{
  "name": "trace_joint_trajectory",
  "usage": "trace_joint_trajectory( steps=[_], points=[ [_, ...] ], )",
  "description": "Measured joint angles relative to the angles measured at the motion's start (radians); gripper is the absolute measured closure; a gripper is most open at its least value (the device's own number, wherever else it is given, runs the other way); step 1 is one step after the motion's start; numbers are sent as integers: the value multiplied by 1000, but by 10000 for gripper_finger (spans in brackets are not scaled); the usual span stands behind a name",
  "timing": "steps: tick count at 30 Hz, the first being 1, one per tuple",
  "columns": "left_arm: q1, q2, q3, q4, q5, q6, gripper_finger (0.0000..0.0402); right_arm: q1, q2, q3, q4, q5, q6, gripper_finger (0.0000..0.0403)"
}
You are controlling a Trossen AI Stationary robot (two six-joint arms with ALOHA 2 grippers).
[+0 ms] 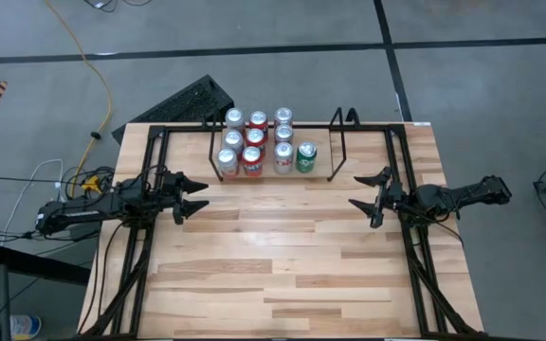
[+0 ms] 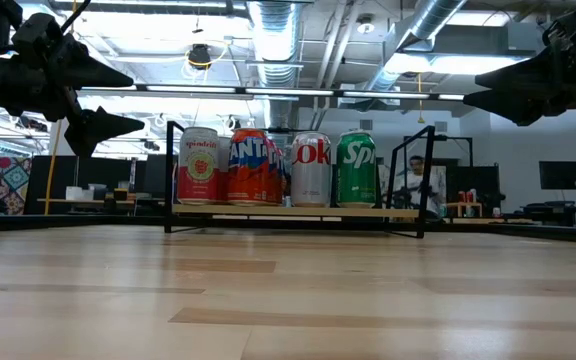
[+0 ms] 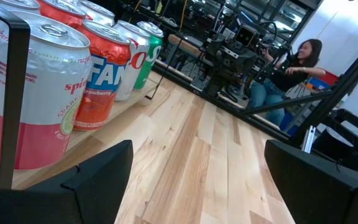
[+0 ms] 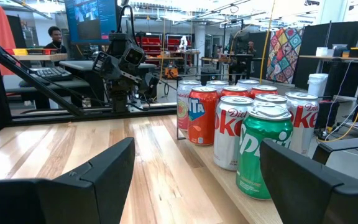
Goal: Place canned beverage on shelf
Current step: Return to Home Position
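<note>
The shelf (image 1: 335, 142) is a low black wire rack with a wood floor at the table's far middle. Several cans stand upright on it in rows; the front row holds a pink can (image 2: 199, 166), an orange can (image 2: 251, 166), a silver can (image 2: 311, 168) and a green can (image 2: 357, 168). The green can (image 1: 306, 156) stands rightmost, with free shelf floor to its right. My left gripper (image 1: 195, 195) is open and empty, raised at the table's left. My right gripper (image 1: 370, 191) is open and empty, raised at the table's right.
A black tubular frame (image 1: 150, 227) runs around the tabletop. The wood tabletop (image 1: 282, 256) lies between the arms and toward the near edge. A person (image 3: 291, 68) sits beyond the table, another person (image 4: 55, 38) stands farther off in the room.
</note>
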Motion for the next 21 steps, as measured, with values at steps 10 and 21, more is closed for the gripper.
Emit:
trace_joint_trajectory(
  steps=[10,21],
  points=[
    [0,0,0,0,0,0,52,0,0,0,0,0,0,74],
    [0,0,0,0,0,0,52,0,0,0,0,0,0,74]
  ],
)
